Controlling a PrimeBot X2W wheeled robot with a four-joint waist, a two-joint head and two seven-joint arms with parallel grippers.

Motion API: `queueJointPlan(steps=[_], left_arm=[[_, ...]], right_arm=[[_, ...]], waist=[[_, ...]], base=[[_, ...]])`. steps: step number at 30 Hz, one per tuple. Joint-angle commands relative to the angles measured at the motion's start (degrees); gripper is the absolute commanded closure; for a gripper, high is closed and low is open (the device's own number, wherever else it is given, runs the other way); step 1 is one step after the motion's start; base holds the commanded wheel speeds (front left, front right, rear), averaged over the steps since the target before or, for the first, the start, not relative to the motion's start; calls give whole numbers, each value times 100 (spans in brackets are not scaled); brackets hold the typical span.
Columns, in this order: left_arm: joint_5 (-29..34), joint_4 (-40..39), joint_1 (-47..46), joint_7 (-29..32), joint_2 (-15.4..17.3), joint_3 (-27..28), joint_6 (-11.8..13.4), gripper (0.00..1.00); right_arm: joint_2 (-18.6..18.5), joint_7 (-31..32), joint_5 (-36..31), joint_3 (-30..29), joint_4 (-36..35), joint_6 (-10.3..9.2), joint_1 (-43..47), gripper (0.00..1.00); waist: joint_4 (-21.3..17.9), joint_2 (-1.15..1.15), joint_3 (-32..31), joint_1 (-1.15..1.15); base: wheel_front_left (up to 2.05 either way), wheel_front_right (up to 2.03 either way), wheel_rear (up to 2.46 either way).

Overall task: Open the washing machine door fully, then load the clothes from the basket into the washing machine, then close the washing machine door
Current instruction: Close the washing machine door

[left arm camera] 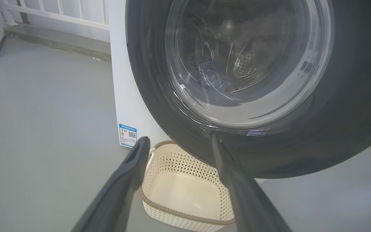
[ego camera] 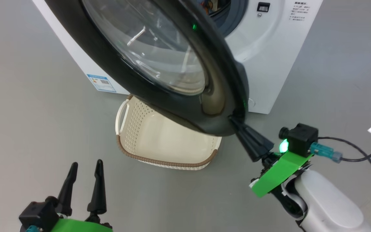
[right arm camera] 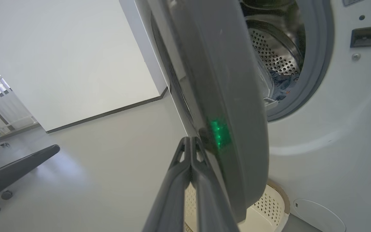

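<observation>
1. One washing machine [ego camera: 269, 48] is seen: a big white box with a shiny steel drum [right arm camera: 275, 54] full of small holes and one grey rubber ring [right arm camera: 317, 64] around its mouth.
2. One washing machine door [ego camera: 147, 48] is seen. It is round, glossy and black, with a bulging clear glass bowl. It is swung partly open.
3. The two dark fingers of the right gripper [ego camera: 237, 124] are pressed tight together. Nothing is held, and their tips are laid against the door's lower edge.
4. The two pointed fingers of the left gripper [ego camera: 87, 163] are spread wide apart, and nothing is held.
5. One basket [ego camera: 134, 122] is set on the grey floor [ego camera: 27, 112], ahead of the left fingertips and under the door. It is made of cream plastic with dotted holes, rounded corners and a brown woven-look rim.
6. The clothes [right arm camera: 280, 85], soft and blue, are seen inside the drum, past the right fingertips.
</observation>
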Motion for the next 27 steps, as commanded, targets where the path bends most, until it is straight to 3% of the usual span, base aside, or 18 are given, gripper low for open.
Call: queueJointPlan(steps=[1,8,27], left_arm=[[-30,-190,-226,-37,40,140,58,0],[-56,-356,-404,-37,40,-50,127,0],[-224,-783,-860,-37,40,-614,366,0]], right_arm=[[17,-27,-91,-154,-147,8,-146,100],[-52,-27,-225,-852,-159,8,-488,100],[-317,-27,-408,-2042,484,8,-2059,100]], waist=[[43,0,105,-1],[160,0,380,-1],[649,0,1166,-1]], base=[[0,0,0],[0,0,0],[0,0,0]])
